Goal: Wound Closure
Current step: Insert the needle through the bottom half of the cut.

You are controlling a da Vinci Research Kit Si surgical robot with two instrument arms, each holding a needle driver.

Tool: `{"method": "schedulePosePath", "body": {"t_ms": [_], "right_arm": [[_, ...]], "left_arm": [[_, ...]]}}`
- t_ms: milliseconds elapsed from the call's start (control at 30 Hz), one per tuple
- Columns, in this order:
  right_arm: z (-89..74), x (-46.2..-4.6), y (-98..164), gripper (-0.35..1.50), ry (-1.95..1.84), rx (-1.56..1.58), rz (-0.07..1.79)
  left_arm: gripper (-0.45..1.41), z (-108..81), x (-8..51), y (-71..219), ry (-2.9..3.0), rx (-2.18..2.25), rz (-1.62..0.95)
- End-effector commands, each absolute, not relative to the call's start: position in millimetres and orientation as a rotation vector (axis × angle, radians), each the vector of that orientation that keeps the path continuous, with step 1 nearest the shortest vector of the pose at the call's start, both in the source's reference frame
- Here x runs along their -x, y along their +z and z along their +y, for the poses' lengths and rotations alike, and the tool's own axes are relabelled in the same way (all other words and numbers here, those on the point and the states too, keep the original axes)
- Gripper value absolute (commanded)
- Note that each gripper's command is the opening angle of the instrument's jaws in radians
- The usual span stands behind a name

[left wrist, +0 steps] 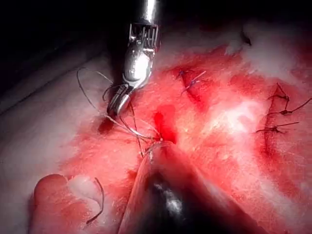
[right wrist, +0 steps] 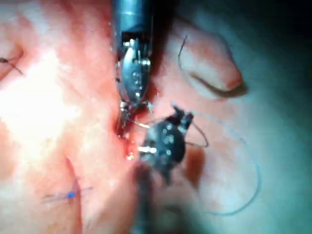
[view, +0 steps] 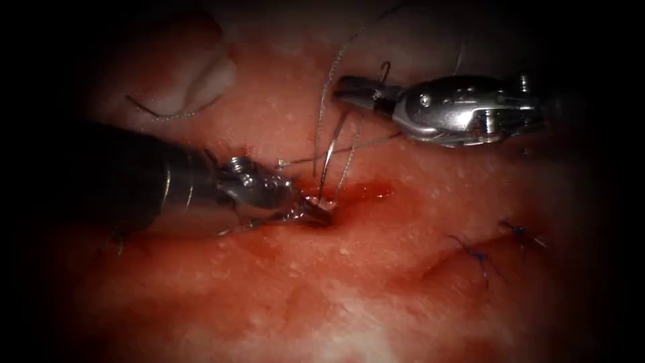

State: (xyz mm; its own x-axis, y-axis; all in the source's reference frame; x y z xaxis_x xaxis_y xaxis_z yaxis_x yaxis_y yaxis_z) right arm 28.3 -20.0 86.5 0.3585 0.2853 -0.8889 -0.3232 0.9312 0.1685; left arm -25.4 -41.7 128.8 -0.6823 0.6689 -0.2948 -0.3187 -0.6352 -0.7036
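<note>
At the cut, mid-field: left tool (view: 316, 214) tip is down on the red fluid (view: 366, 193) where the thread strands enter the tissue (view: 376, 296).
Left tool: dark shaft from endoscope left, polished metal wrist; jaws look closed at the wound edge, on thread or on tissue I cannot tell. Seen also in the right wrist view (right wrist: 127, 111), tip at the wet slit.
Right tool: bright steel, comes in from endoscope right, tip (view: 349, 89) raised above and right of the cut; jaws clenched on the curved needle. Same grasp seen in the left wrist view (left wrist: 117, 105).
Thread: fine, pale, wiry; strands hang beside the needle, which runs from the right tool's jaws down to the entry point, one more crosses near-horizontal; a loose arc trails upward past the right tool.
Needle: in the right tool's jaws; another thin dark curved piece (view: 171, 114) lies free on the pale tissue well to the upper left of the cut, not in the tissue, in neither tool; needle or cut thread end I cannot tell for sure.
Tissue: glistening, pink-red, dotted with pale specks; a pale rounded fold at upper left.
Finished stitches: two blue knots (view: 477, 255) with short cut ends, lower right of the cut, well apart from both tools.
Open room: bare tissue below the cut and between the tools and the stitches.
</note>
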Motion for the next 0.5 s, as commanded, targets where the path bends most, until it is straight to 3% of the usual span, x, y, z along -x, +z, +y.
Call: {"method": "schedulePosePath", "body": {"t_ms": [33,500], "right_arm": [[-20.5,-29.0,87.7,-0.35,0.373,0.045,1.125],[-23.1,-29.8,89.0,-0.35,0.273,0.091,1.077]], "left_arm": [[-0.08,-42.2,25.8,128.6,2.301,0.745,-0.856],[-0.05,-43.3,24.0,126.5,2.315,0.754,-0.890]]}}
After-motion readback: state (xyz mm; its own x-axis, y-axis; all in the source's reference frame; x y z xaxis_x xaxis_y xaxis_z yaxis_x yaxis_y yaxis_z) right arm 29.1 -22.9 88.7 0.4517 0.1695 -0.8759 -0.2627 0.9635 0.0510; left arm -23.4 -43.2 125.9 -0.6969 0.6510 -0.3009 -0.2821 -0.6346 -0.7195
